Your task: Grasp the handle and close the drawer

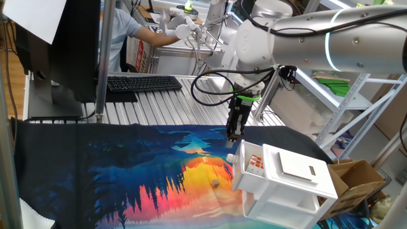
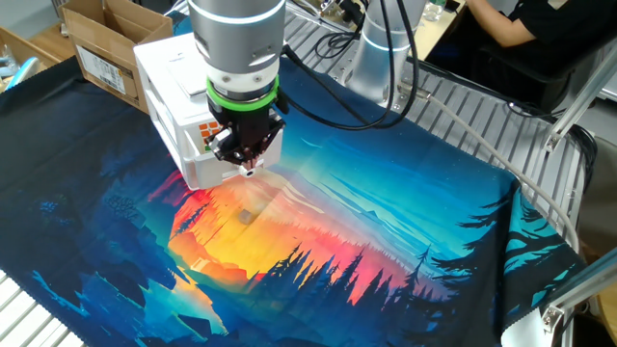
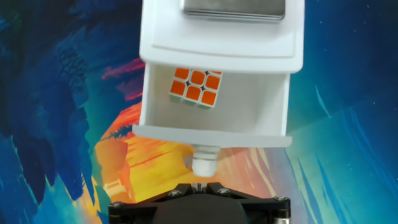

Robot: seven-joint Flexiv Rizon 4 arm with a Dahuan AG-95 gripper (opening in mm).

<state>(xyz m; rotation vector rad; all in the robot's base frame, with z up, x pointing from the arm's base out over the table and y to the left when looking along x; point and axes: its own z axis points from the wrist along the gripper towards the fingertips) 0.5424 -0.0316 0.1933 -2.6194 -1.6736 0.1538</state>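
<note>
The pincer points down at the front of the drawer, and in the hand view its two dark fingers meet just below the handle, a small white knob sticking out from the middle of the drawer's front lip. The fingertips look drawn together right at the knob's end, but whether they actually clamp it cannot be told; the knob itself shows whole above them. In one fixed view the pincer hangs from the silver arm with its tip at the upper front edge of the cabinet; in the other fixed view the pincer sits against the cabinet's near face.

The drawer is the top one of the small white cabinet and stands pulled out toward the pincer, its inside open to view. A puzzle cube with orange squares on its upper face lies inside, nearer the back left. A flat grey plate rests on the cabinet's top.

The cabinet stands on a printed cloth of blue and orange forest scenery spread over the bench. A cardboard box sits beside the cabinet, and a black keyboard lies farther back on the ribbed bench.
</note>
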